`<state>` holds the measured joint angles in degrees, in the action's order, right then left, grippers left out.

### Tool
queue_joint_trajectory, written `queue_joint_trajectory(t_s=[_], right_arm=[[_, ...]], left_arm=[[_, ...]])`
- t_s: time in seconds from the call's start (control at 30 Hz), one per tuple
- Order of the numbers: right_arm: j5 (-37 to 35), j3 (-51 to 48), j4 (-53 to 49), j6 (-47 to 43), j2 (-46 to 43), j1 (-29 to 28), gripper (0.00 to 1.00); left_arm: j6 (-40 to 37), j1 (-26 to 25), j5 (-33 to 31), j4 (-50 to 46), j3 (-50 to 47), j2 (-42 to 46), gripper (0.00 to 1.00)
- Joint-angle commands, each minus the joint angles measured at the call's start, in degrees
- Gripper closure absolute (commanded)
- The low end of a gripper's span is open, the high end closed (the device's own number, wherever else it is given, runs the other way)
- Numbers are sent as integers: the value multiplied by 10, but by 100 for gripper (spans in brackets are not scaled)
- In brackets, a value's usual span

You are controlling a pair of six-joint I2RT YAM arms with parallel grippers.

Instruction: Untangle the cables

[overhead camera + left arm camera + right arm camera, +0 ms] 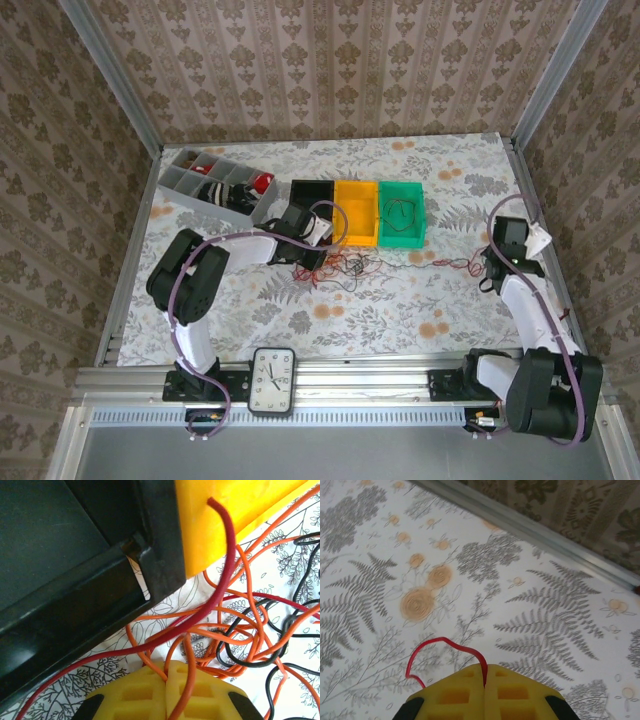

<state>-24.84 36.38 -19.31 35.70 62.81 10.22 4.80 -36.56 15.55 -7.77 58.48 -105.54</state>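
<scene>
Black bin (pixel 60 555) and yellow bin (pixel 200 530) sit beside the tangled cables (pixel 227 570).

in my top view the cables (pixel 335 268) are too thin to tell strand from strand, and what lies in the grey tray (pixel 172 178) is too small to name. at the left wrist the black bin (pixel 75 580) and yellow bin (pixel 230 515) run off the top edge, the left gripper (pixel 165 672) off the bottom. at the right wrist the red cable (pixel 445 642) disappears into the right gripper (pixel 485 675) at its closed seam, its end hidden.
</scene>
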Motion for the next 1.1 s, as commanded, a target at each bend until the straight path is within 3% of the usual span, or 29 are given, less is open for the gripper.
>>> queue_joint_trajectory(t_s=[0.0,0.17,0.3,0.43,0.63,0.87,0.97,1.07], right_arm=[[5,21,3,-32,31,-56,100],[45,39,8,-82,78,-145,100],[-18,74,-36,-96,111,-201,100],[-75,90,-77,-53,124,-200,100],[-182,91,-78,-50,102,-186,100],[-122,89,-63,-63,80,-101,100],[-110,86,-57,-63,78,-99,100],[-66,80,-43,-64,77,-99,100]], left_arm=[[10,2,-29,-34,-15,-18,100],[14,-19,-19,-22,1,-24,100],[23,-25,-16,-20,13,-29,100],[57,-7,-29,9,-3,-16,100],[148,54,-106,46,-67,40,100],[159,69,-141,33,-96,86,100],[141,60,-121,40,-99,97,100],[88,27,-63,50,-90,101,100]])
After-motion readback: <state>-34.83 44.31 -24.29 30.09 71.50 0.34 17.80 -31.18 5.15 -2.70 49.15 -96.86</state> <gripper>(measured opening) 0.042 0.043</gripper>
